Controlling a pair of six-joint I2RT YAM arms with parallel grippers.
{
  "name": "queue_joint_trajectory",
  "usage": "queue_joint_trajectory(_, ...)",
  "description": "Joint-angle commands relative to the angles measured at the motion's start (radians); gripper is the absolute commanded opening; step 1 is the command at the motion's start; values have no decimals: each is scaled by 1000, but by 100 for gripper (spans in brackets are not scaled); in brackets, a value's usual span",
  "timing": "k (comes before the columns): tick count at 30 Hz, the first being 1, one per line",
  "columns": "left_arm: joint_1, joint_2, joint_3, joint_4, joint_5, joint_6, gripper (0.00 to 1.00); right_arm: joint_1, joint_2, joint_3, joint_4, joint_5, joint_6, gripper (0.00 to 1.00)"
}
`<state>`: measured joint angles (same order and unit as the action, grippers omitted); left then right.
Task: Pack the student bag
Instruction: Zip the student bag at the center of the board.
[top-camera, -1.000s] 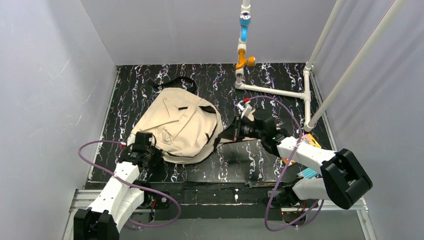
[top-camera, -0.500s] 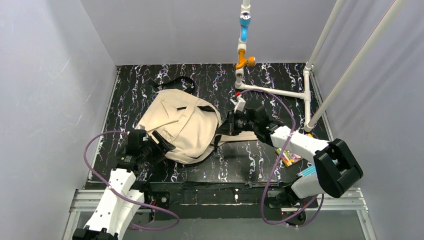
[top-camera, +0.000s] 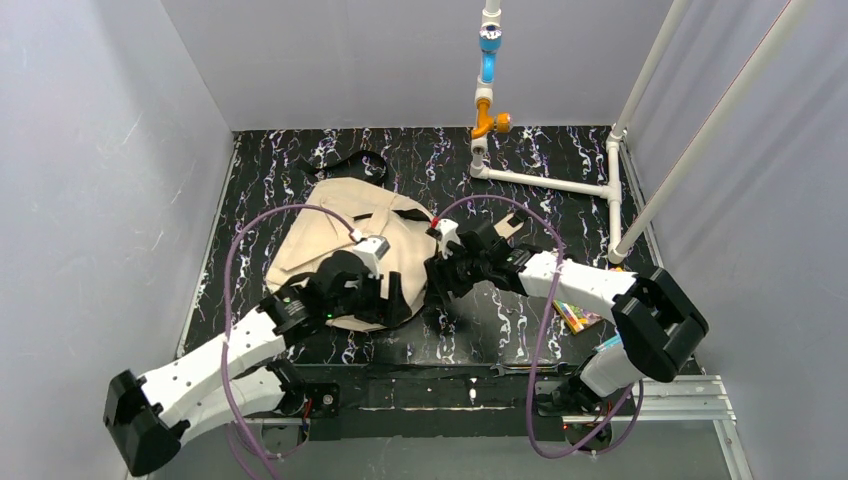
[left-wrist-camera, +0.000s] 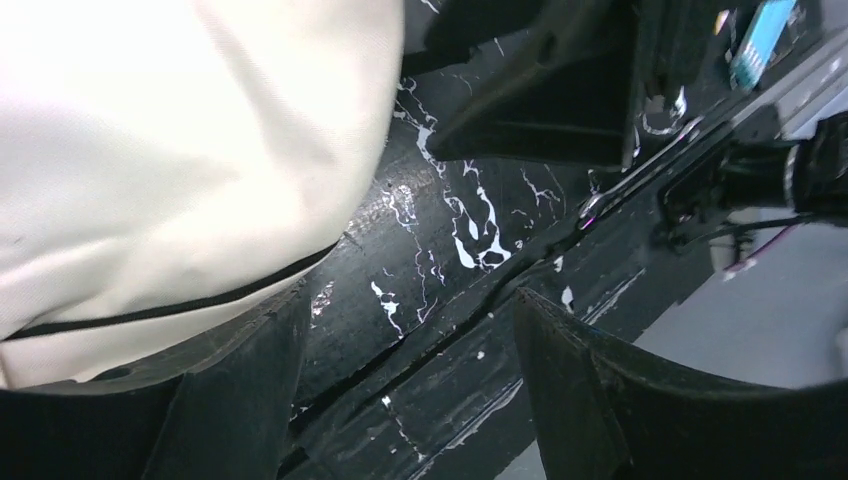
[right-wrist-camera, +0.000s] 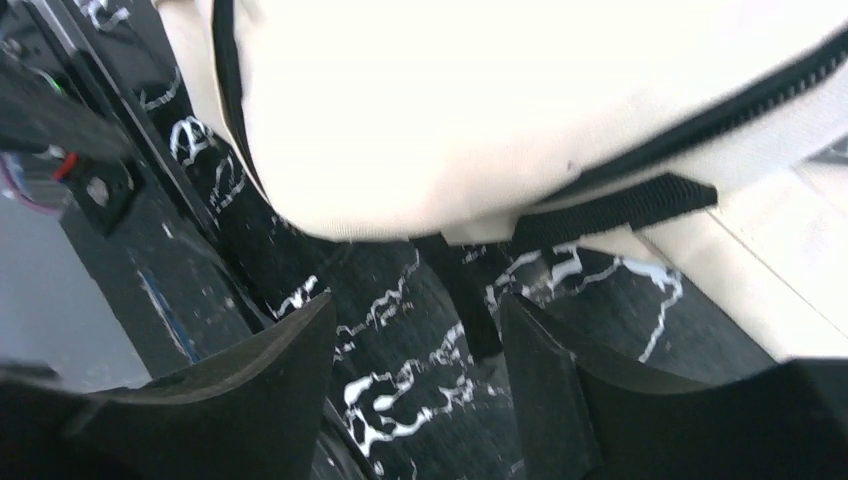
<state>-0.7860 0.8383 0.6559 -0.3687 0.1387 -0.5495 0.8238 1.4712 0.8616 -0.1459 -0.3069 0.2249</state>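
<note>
the overhead view is evenly, softly lit from above, with only faint shadows on the dark table (top-camera: 270, 180). through both my wrist cameras the student bag (left-wrist-camera: 150, 130) blows out to near white, my fingers (right-wrist-camera: 240, 400) sit dark and out of focus, and the right view is smeared with blur.

Robot test cell, plain grey walls (top-camera: 100, 150), white pipe frame (top-camera: 545, 182)

Left fingers (left-wrist-camera: 235, 400), right fingers (right-wrist-camera: 255, 395) parted; left arm (top-camera: 230, 345) over student bag (top-camera: 335, 235).
</note>
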Motion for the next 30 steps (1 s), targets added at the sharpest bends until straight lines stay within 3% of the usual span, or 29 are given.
queue_joint_trajectory(1,-103,88,45,52,-222,60,72,-20,59,-15,231,-85,83,65)
queue_joint_trajectory(4,-129,115,47,75,-251,61,70,-30,87,-21,261,-109,79,54)
queue_joint_trajectory(12,-141,161,48,109,-340,69,71,-31,80,-59,275,-114,88,1)
queue_joint_trajectory(25,-219,347,51,246,-491,132,74,-29,-79,-47,220,-42,185,1)
queue_joint_trajectory(28,-223,368,54,214,-578,113,64,-26,-78,-36,201,-29,180,1)
queue_joint_trajectory(30,-222,366,62,165,-634,91,44,-23,-81,-21,157,30,168,1)
